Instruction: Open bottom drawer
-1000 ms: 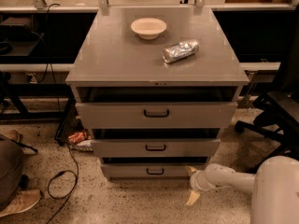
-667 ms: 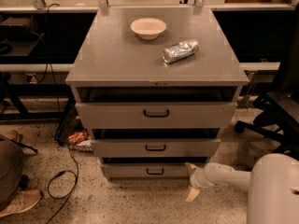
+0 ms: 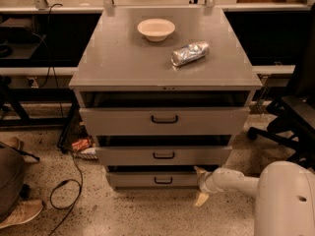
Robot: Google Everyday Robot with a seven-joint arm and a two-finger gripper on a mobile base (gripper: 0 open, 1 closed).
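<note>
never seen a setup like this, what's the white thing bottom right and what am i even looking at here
The white rounded shape at the lower right is a robot's body. Its arm reaches left and ends in a two-finger tool. The tool sits low, near the floor, at the right end of the bottom drawer. Its two pale fingers are spread apart and hold nothing.

There is one picture, taken from in front of and above a grey metal cabinet. Where the camera is mounted is not known.

The cabinet has three drawers, all standing slightly out. On its top lie a pale bowl and a crumpled silver packet. The robot's job is to open the lowest drawer.
</note>
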